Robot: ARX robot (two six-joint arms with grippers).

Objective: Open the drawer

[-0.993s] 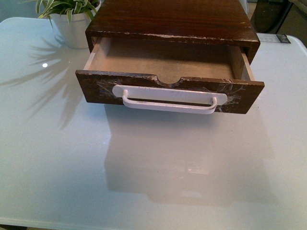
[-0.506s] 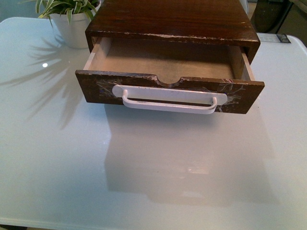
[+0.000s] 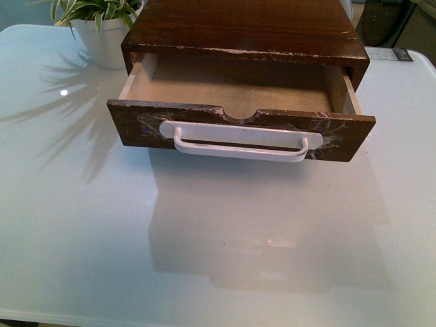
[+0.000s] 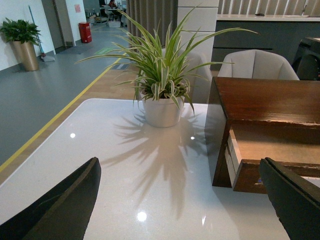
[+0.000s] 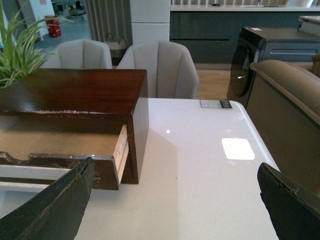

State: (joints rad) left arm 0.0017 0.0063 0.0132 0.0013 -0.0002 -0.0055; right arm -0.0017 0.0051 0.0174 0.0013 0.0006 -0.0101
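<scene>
The drawer (image 3: 136, 126) stands pulled out of a dark-brown wooden case (image 3: 238, 27) in the front view. Its front carries a long white bar handle (image 3: 238, 146), glue smears and a semicircular notch on the top edge; the pale interior (image 3: 231, 85) holds nothing. Neither arm shows in the front view. My left gripper (image 4: 185, 200) is open over the table to the left of the case, with the drawer's corner (image 4: 250, 177) by one finger. My right gripper (image 5: 177, 200) is open on the case's right side, near the drawer's right end (image 5: 107, 167).
A white pot with a striped green plant (image 3: 102, 27) stands at the case's back left; it also shows as the potted plant (image 4: 162, 90). The white glossy table (image 3: 218, 245) stretches in front of the drawer. Beyond the table stand grey chairs (image 5: 160, 65) and a sofa (image 5: 285, 95).
</scene>
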